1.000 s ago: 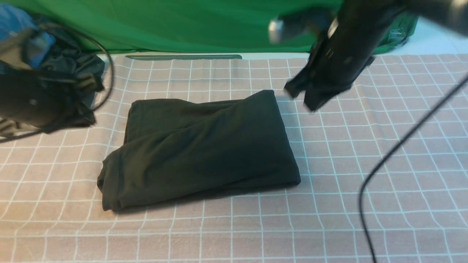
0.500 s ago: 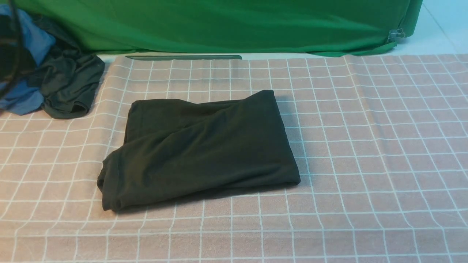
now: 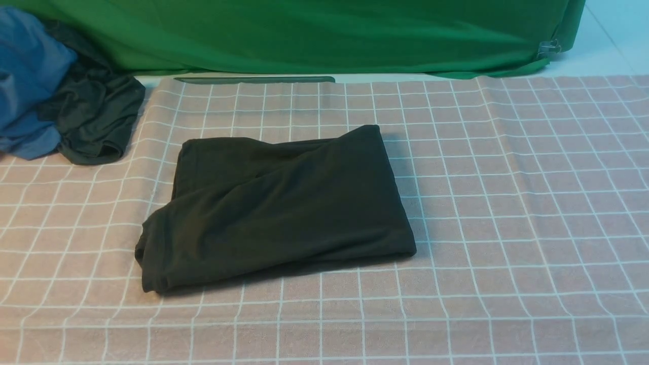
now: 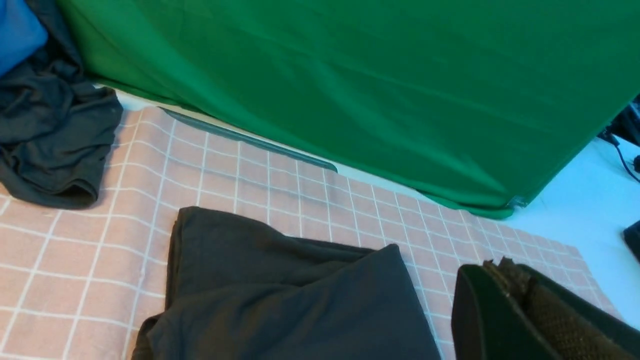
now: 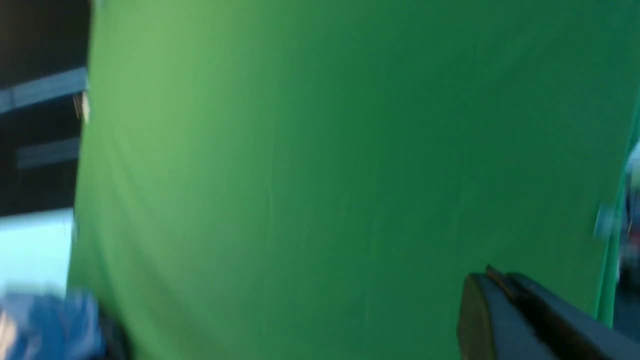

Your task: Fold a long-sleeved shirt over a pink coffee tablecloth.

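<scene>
The black long-sleeved shirt [image 3: 276,208] lies folded into a compact rectangle in the middle of the pink coffee tablecloth [image 3: 507,203], a dusty-pink cloth with thin white grid lines. The left wrist view shows the same shirt [image 4: 285,300] on the tablecloth [image 4: 75,250]. No arm appears in the front view. My left gripper [image 4: 500,267] hangs shut and empty above the tablecloth, raised high out of the front view. My right gripper [image 5: 492,274] is shut and empty, raised and facing the green backdrop.
A bright green cloth [image 3: 304,35] hangs along the far edge. At the far left corner lies a crumpled dark grey-green garment [image 3: 94,121] against a blue garment [image 3: 25,76]. A bare pale table strip [image 3: 603,56] shows at the far right.
Both arms have pulled back out of the front view: one second ago the left was over the clothes pile and the right above the shirt's far right corner. The shirt has not moved.
</scene>
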